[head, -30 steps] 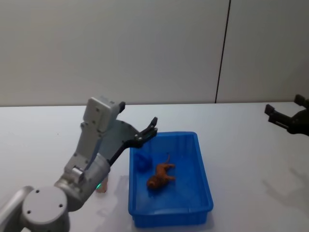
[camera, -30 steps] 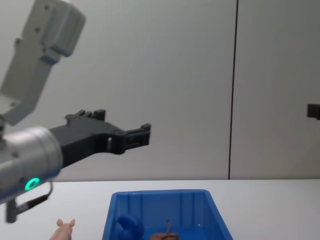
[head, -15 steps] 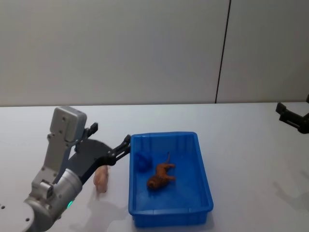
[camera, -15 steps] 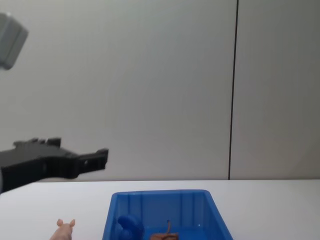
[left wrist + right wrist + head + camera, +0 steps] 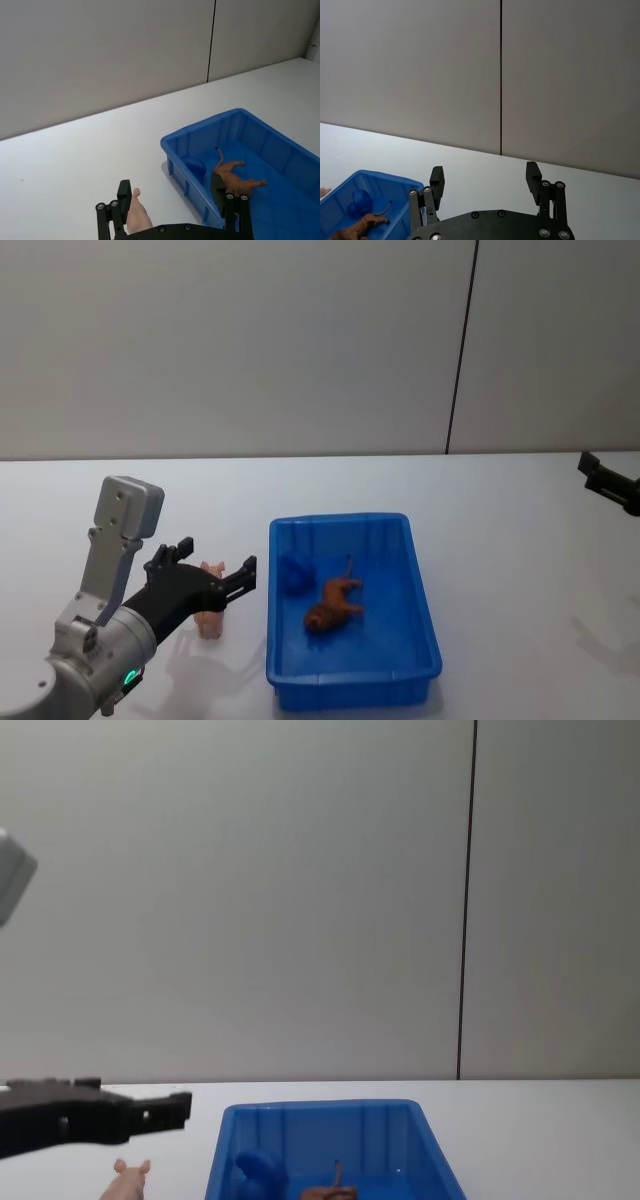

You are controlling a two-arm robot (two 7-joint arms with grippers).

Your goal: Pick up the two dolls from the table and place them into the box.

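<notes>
Open-fingered, my left hand (image 5: 205,573) hovers over the pink doll (image 5: 210,612) on the surface (image 5: 480,510); the brown doll (image 5: 331,604) already lies in the box (image 5: 425,615).

Bare robot test bench, lab-type setting.
Plain white surface (image 5: 420,490) runs up to a blank grey panelled wall (image 5: 250,340) with one dark vertical seam (image 5: 458,350). No furnishings or household clutter beyond the black fingers (image 5: 122,192); just a blue plastic bin (image 5: 425,625) and small toy figures, staged as for a trial.
</notes>
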